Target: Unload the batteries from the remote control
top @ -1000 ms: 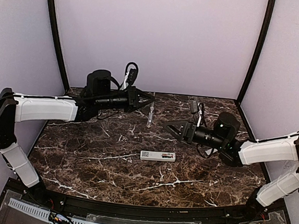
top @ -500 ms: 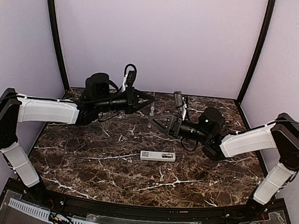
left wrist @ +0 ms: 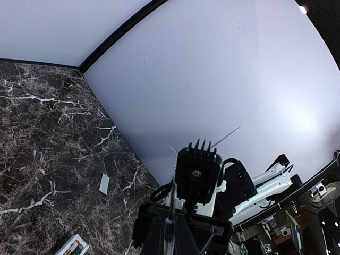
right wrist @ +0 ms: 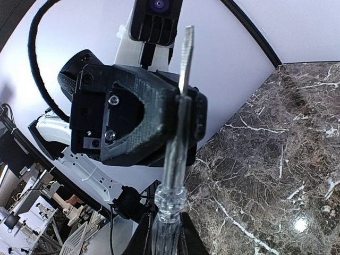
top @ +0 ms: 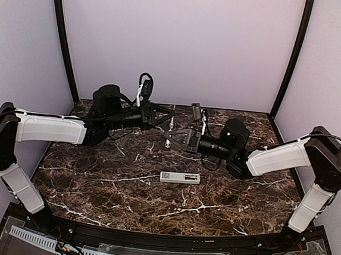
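Your right gripper (top: 167, 141) has swung in beyond the one remote control (top: 180, 177) and closed on the single screwdriver (right wrist: 171, 175) by its clear handle. Your left gripper (top: 172, 114) stays clamped on its shaft. The remote lies untouched.

We are seeing the remote control (top: 180, 177) lying midway on the tabletop (top: 94, 180); behind it, toward the far edge, the screwdriver (top: 170, 129) is hanging between left gripper (top: 173, 112) and right gripper (top: 167, 141).

Left fingers (left wrist: 153, 236) clamped, right fingers (right wrist: 142, 240) closed, adjacent
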{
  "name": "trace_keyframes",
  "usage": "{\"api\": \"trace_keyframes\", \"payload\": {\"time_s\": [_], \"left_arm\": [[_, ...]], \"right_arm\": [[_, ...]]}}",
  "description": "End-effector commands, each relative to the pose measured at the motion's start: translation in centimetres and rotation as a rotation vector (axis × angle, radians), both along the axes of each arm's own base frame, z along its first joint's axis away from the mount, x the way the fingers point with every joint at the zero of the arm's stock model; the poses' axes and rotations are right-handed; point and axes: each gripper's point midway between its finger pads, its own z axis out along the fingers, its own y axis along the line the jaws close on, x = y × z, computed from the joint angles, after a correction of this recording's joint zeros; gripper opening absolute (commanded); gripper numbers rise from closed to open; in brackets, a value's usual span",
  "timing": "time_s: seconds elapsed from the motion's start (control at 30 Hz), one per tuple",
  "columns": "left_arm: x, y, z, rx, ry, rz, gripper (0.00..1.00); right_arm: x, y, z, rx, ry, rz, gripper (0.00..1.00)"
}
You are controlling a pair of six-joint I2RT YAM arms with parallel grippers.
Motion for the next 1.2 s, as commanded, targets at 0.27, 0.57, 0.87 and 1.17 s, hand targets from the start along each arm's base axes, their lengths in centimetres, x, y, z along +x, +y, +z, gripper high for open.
{"api": "trace_keyframes", "payload": {"time_s": [0.27, 0.57, 0.87, 1.17], "left_arm": [[-4.2, 2.4, -1.4, 0.211, -0.047, -0.097, 0.53], [-8.6, 5.0, -3.1, 0.403, -0.073, -0.261, 0.60], [-9.0, 3.2, -2.0, 0.358, -0.176, -0.443, 0.59], [-7.3, 0.7, -2.4, 0.333, -0.121, -0.525, 0.52]], "right_arm": [[-2.0, -0.7, -1.2, -0.274, -0.109, 0.043, 0.00], [-5.2, -4.4, -3.5, -0.591, -0.206, 0.170, 0.00], [-7.5, -5.6, -3.2, -0.642, -0.255, 0.290, 0.00], [-7.1, -6.2, -3.9, -0.696, -0.266, 0.267, 0.00]]}}
